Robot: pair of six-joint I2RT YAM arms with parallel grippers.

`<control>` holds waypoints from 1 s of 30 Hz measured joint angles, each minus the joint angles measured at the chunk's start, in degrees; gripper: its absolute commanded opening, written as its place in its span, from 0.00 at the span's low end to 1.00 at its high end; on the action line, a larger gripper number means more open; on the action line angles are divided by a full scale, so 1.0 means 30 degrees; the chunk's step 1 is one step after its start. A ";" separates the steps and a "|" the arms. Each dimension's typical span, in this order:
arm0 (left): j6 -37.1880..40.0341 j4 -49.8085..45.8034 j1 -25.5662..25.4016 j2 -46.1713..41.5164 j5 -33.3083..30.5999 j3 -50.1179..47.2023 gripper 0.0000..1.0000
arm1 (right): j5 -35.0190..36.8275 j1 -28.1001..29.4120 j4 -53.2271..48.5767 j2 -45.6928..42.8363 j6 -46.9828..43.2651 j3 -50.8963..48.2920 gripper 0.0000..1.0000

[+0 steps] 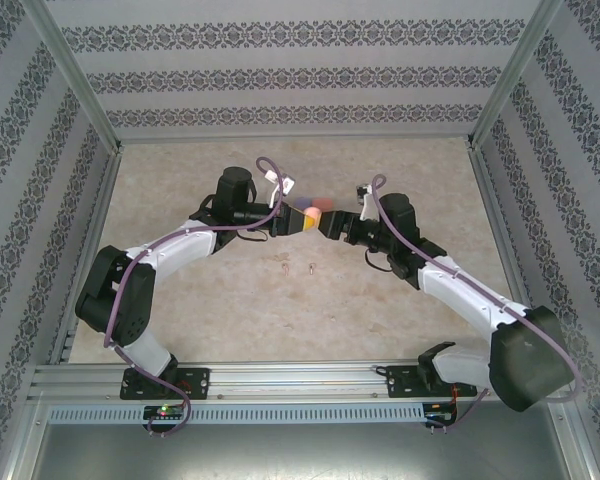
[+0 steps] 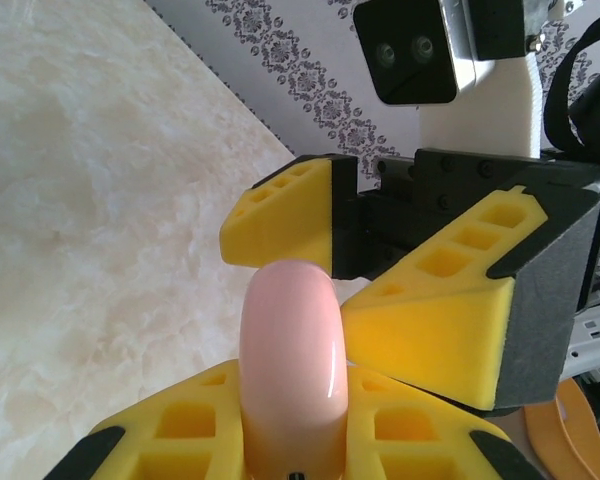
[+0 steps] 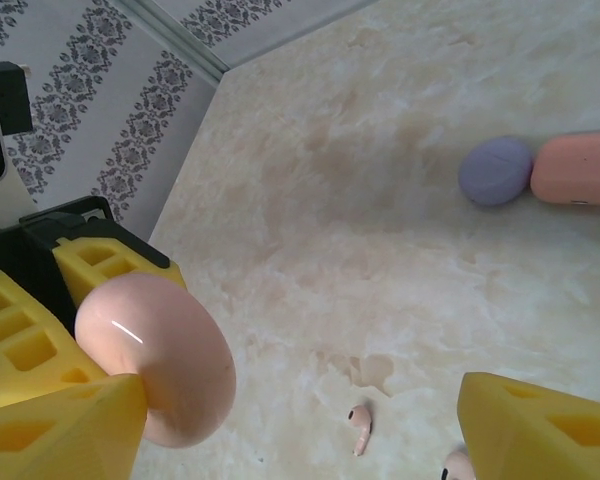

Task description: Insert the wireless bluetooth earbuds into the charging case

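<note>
My left gripper (image 1: 288, 222) is shut on a pale salmon-pink charging case (image 2: 290, 340), which stands up between its yellow fingers (image 2: 180, 430). My right gripper (image 3: 300, 430) faces it, open, just to the right of it in the top view. One of its fingers (image 3: 60, 430) lies against the case (image 3: 165, 360) and the other stands well apart. Below, two pale salmon earbuds (image 3: 360, 428) (image 1: 308, 268) lie loose on the table. One of them (image 3: 458, 465) is partly hidden by the right finger. The case's lid is closed.
A purple case (image 3: 495, 170) and a coral case (image 3: 577, 167) lie side by side on the marble-patterned tabletop (image 1: 230, 310). Patterned walls and metal frame rails (image 1: 90, 250) enclose the table on three sides.
</note>
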 measured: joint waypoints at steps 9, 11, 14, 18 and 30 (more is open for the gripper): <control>0.0051 -0.0423 0.0211 -0.0044 -0.0372 0.0000 0.00 | 0.0226 -0.0393 0.0641 0.1013 0.0109 0.0095 0.73; 0.0058 -0.0423 0.0168 -0.0291 -0.0131 0.0000 0.00 | 0.0546 -0.0801 0.0663 0.1304 0.0219 -0.0182 0.72; 0.0066 -0.0408 0.0153 -0.0911 0.0131 0.0000 0.00 | 0.0780 -0.1384 0.0495 0.1494 0.0364 -0.0874 0.72; 0.0124 -0.0357 0.0153 -0.1166 0.0277 0.0000 0.00 | 0.0816 -0.1741 0.0058 0.1158 0.0393 -0.1260 0.72; -0.0175 0.0554 0.0153 -0.0998 0.0546 0.0000 0.00 | -0.1253 -0.1035 0.0736 -0.2120 0.1086 -0.1501 0.63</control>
